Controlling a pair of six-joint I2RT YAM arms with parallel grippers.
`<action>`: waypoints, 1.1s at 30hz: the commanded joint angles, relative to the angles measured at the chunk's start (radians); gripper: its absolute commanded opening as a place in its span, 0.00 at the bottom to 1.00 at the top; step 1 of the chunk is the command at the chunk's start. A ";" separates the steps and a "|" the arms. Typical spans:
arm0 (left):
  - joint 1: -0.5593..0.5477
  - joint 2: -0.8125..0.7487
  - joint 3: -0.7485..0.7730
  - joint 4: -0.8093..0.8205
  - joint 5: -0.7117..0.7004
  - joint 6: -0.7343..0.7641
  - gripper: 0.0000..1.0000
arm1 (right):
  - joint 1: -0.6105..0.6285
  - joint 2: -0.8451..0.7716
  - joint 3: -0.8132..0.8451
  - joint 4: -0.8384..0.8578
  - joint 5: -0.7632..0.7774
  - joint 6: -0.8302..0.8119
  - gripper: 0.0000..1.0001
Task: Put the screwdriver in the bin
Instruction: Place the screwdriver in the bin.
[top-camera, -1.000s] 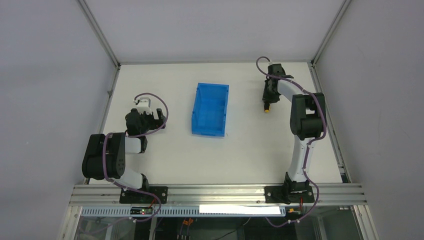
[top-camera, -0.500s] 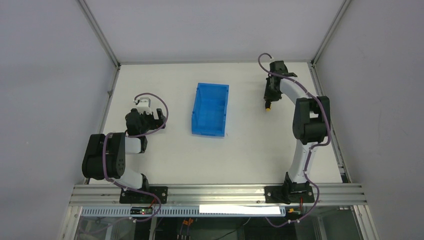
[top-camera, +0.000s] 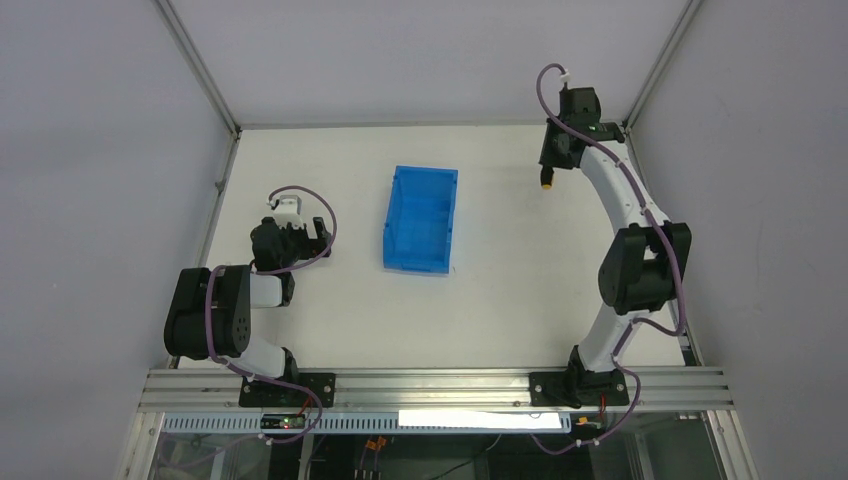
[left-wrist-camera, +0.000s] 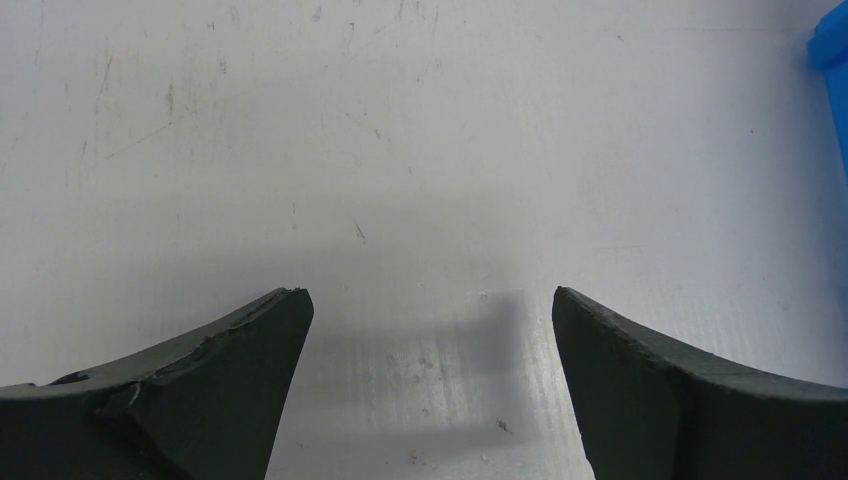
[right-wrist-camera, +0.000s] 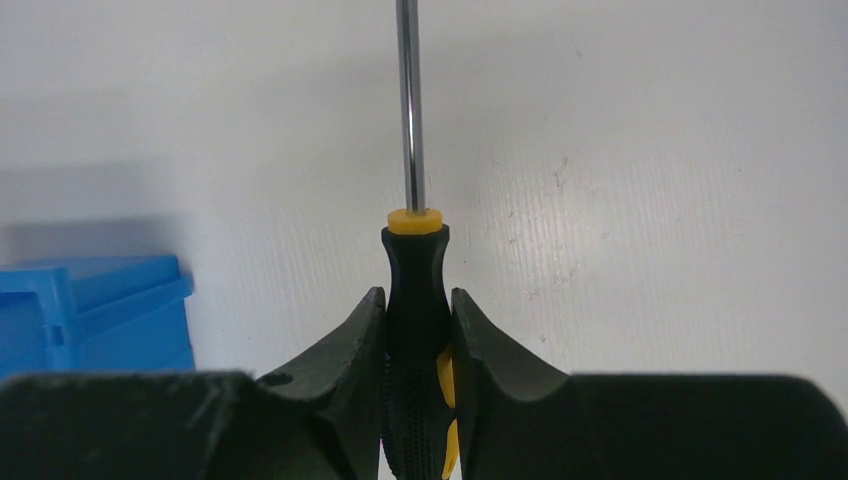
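Note:
My right gripper (top-camera: 551, 160) is shut on the screwdriver (right-wrist-camera: 416, 300), holding its black-and-yellow handle above the table at the far right; the thin metal shaft runs straight out from the jaws. In the top view only the handle's yellow end (top-camera: 546, 184) shows below the gripper. The translucent blue bin (top-camera: 421, 218) stands in the middle of the table, left of this gripper; its corner shows in the right wrist view (right-wrist-camera: 95, 310). My left gripper (left-wrist-camera: 430, 300) is open and empty, low over bare table at the left (top-camera: 300, 228).
The bin's blue edge (left-wrist-camera: 832, 60) shows at the right margin of the left wrist view. Metal frame posts (top-camera: 200, 65) and grey walls enclose the white table (top-camera: 500, 300) on the sides and back.
My right arm has lifted and swung the screwdriver away from the table middle toward the far right corner. The left arm and the bin have not moved.

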 joint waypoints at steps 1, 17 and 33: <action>0.013 -0.006 0.005 0.052 0.024 0.007 0.99 | 0.001 -0.097 0.081 -0.034 0.006 -0.022 0.00; 0.013 -0.007 0.005 0.052 0.025 0.007 0.99 | 0.088 -0.203 0.203 -0.113 -0.051 0.020 0.00; 0.013 -0.007 0.006 0.051 0.025 0.007 0.99 | 0.383 -0.131 0.289 -0.095 -0.009 0.078 0.00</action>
